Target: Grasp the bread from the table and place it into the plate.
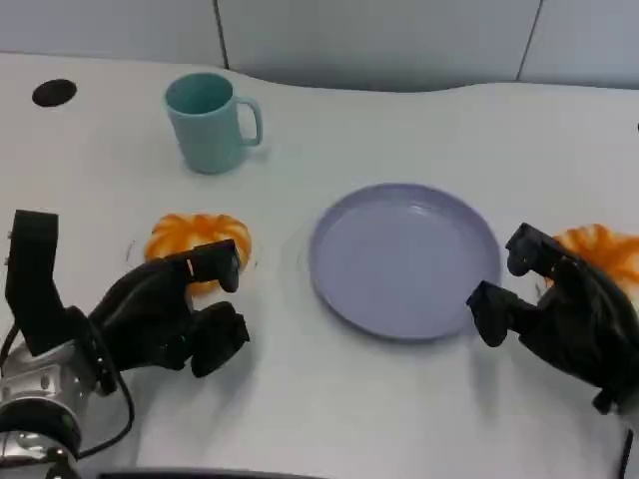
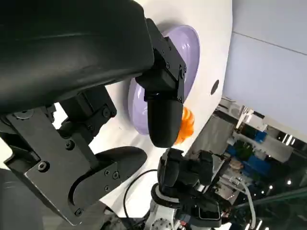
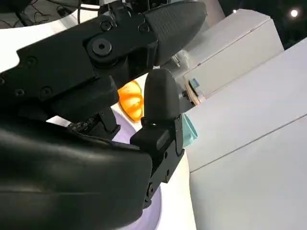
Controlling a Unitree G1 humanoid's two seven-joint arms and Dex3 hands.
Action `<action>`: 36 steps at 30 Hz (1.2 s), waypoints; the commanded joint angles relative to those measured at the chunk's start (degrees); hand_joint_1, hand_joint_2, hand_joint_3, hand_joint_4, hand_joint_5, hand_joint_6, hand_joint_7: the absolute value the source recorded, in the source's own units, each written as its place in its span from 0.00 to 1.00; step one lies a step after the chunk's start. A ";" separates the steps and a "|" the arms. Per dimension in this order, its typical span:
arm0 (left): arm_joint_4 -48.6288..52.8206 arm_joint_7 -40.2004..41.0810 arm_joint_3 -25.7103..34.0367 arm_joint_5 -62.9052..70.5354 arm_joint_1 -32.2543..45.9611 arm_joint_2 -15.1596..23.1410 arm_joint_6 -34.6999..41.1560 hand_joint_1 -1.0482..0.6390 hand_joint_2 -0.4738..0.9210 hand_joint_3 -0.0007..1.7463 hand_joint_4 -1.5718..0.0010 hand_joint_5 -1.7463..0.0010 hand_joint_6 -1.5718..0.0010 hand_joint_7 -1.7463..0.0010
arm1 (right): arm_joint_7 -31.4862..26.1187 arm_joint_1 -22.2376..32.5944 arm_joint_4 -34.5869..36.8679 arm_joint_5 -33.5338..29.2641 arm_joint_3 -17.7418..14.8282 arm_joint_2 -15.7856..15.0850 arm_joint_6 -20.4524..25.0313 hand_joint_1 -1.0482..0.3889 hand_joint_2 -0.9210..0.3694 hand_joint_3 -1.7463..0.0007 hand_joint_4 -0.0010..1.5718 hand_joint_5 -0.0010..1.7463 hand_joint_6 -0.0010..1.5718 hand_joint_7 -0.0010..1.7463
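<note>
An orange bread (image 1: 195,235) lies on the white table left of the purple plate (image 1: 399,259). My left hand (image 1: 175,319) hovers at its near edge with fingers apart and curved, one fingertip (image 1: 222,267) overlapping the bread, nothing held. A second orange bread (image 1: 604,249) lies right of the plate, partly hidden behind my right hand (image 1: 559,314), whose fingers are apart and hold nothing. The left wrist view shows the plate (image 2: 192,52) and the right-side bread (image 2: 186,122) beyond my fingers (image 2: 163,120). The right wrist view shows the left-side bread (image 3: 129,98) past my fingers (image 3: 160,96).
A teal mug (image 1: 208,122) stands at the back left, behind the left bread, and its side shows in the right wrist view (image 3: 190,130). A dark round hole (image 1: 54,92) sits in the table's far left corner. The plate holds nothing.
</note>
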 commanded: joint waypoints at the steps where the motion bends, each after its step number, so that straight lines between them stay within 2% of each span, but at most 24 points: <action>1: -0.16 0.21 -0.57 0.73 0.05 1.01 -1.88 0.49 0.48 0.75 0.20 0.00 0.44 0.00 | -0.10 0.03 -0.59 -0.02 -0.26 -0.50 -0.43 0.47 0.02 1.00 0.53 1.00 0.37 1.00; 3: -1.38 0.30 -1.01 1.20 0.62 1.05 -6.22 0.51 0.48 0.77 0.26 0.00 0.51 0.00 | -0.44 0.11 -0.83 -0.33 -0.16 -0.51 -0.75 0.47 0.02 1.00 0.53 1.00 0.37 1.00; 4: -2.78 0.00 -1.66 1.98 1.06 1.46 -11.04 0.51 0.50 0.74 0.34 0.00 0.58 0.00 | -0.60 0.14 -0.99 -0.38 -0.17 -0.59 -0.72 0.46 0.02 1.00 0.53 1.00 0.37 1.00; 5: -3.65 -0.23 -2.12 2.57 1.33 1.76 -14.49 0.47 0.62 0.57 0.52 0.00 0.68 0.00 | -0.70 0.17 -1.12 -0.39 -0.17 -0.65 -0.68 0.46 0.02 1.00 0.53 1.00 0.38 1.00; 7: -5.69 -1.89 -2.62 2.77 1.33 2.79 -20.98 0.45 0.70 0.46 0.62 0.00 0.74 0.00 | -0.62 0.08 -1.09 -0.18 -0.29 -0.79 -0.35 0.46 0.02 1.00 0.53 1.00 0.38 1.00; 8: -6.70 -2.97 -2.75 2.52 1.19 3.36 -23.81 0.41 0.79 0.32 0.74 0.05 0.74 0.13 | -0.52 0.00 -1.01 -0.06 -0.35 -0.87 -0.19 0.46 0.02 1.00 0.53 1.00 0.38 1.00; 9: -9.39 -2.55 -3.85 3.80 1.38 4.86 -27.84 0.37 0.89 0.16 0.81 0.12 0.73 0.27 | -0.66 0.01 -1.13 -0.13 -0.29 -0.89 -0.06 0.46 0.02 1.00 0.53 1.00 0.38 1.00; 10: -13.49 0.10 -5.76 7.34 1.97 7.17 -32.64 0.36 0.94 0.09 0.81 0.25 0.69 0.42 | -0.98 0.07 -1.28 -0.28 -0.19 -0.86 0.03 0.46 0.02 1.00 0.53 1.00 0.38 1.00; 12: -22.14 7.62 -8.87 16.04 3.38 11.48 -39.80 0.37 0.99 0.03 0.75 0.58 0.61 0.77 | -1.17 0.14 -1.34 -0.40 -0.07 -0.75 -0.06 0.46 0.03 1.00 0.53 1.00 0.38 1.00; 13: -25.96 11.12 -9.78 19.83 3.95 13.19 -41.86 0.39 0.99 0.01 0.71 0.69 0.59 0.86 | -0.88 0.06 -1.08 -0.27 -0.12 -0.73 -0.19 0.46 0.03 1.00 0.53 1.00 0.38 1.00; 15: -29.89 15.68 -11.23 23.47 4.79 14.97 -42.99 0.41 0.99 0.00 0.68 0.83 0.59 0.96 | -0.50 -0.06 -0.77 -0.10 -0.19 -0.72 -0.34 0.47 0.03 1.00 0.54 1.00 0.38 1.00; 19: -35.01 22.89 -14.03 28.83 5.16 18.14 -40.99 0.43 0.98 0.00 0.71 0.92 0.65 1.00 | -1.15 0.15 -1.35 -0.39 0.02 -0.71 -0.17 0.46 0.03 1.00 0.54 1.00 0.38 1.00; 24: -32.57 36.70 -19.70 42.23 1.15 20.10 -38.92 0.41 0.94 0.00 0.78 0.97 0.74 1.00 | -1.40 0.18 -1.50 -0.46 0.07 -0.72 -0.25 0.46 0.03 1.00 0.54 1.00 0.39 1.00; 29: -31.44 41.62 -22.70 44.11 0.32 21.09 -38.40 0.40 0.94 0.00 0.78 0.98 0.74 1.00 | -1.43 0.19 -1.56 -0.44 0.08 -0.73 -0.18 0.46 0.02 1.00 0.54 1.00 0.39 1.00; 30: -23.04 51.80 -28.93 52.68 -3.86 18.70 -33.68 0.40 0.94 0.00 0.78 0.98 0.74 1.00 | -1.75 0.38 -2.00 -0.35 0.10 -0.62 0.18 0.46 0.02 1.00 0.54 1.00 0.39 1.00; 31: -16.21 59.77 -33.99 59.26 -7.24 16.75 -29.89 0.17 0.98 0.05 0.89 0.99 0.83 1.00 | -2.06 0.56 -2.37 -0.32 0.14 -0.49 0.44 0.46 0.03 1.00 0.54 1.00 0.38 1.00; 32: -11.09 65.69 -37.71 63.81 -9.76 15.36 -27.37 0.09 0.99 0.07 0.94 1.00 0.87 1.00 | -2.30 0.68 -2.64 -0.29 0.18 -0.41 0.62 0.46 0.03 1.00 0.54 1.00 0.38 1.00; 34: -3.43 73.60 -44.00 70.03 -13.45 12.44 -21.40 0.02 1.00 0.10 0.98 1.00 0.90 1.00 | -2.25 0.68 -2.71 -0.13 0.20 -0.25 0.78 0.46 0.03 1.00 0.54 1.00 0.39 1.00; 36: 1.48 76.87 -48.22 73.43 -16.10 10.26 -16.90 0.01 1.00 0.10 1.00 1.00 0.91 1.00 | -2.29 0.70 -2.75 -0.07 0.15 -0.07 0.73 0.46 0.03 1.00 0.54 1.00 0.39 1.00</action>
